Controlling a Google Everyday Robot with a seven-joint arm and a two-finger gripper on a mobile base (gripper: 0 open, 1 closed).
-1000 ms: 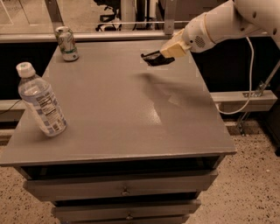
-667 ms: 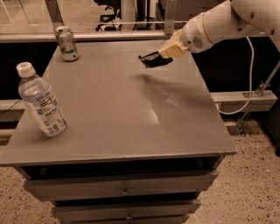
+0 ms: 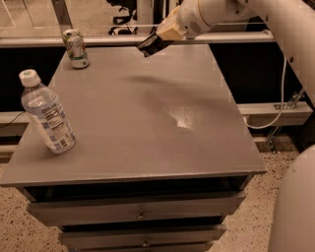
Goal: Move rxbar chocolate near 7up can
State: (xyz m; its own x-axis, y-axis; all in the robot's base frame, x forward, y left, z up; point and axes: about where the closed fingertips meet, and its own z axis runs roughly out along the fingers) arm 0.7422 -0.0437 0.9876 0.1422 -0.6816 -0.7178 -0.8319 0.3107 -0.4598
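Gripper [image 3: 147,48] hangs above the far edge of the table [image 3: 147,133], at about 12 o'clock from the table's middle, its fingers clamped on the rxbar chocolate [image 3: 152,44]. The bar is off the surface, a dark flat shape tilted down toward the left. Behind the gripper, a cream wrist piece, then the white arm [image 3: 211,12] running up and off toward 2 o'clock. A soft shadow [image 3: 147,81] lies on the grey top below the gripper. 7up can [image 3: 75,47] stands upright in the far-left corner, at 10 o'clock, well apart from the held bar and to its left. Water bottle [image 3: 47,112], clear with a white cap, stands near the left edge at 8 o'clock, leaning a little left. Under the top, drawers [image 3: 140,209] with small knobs. A pale cable [image 3: 283,88] hangs beyond the table's right side, at 3 o'clock.
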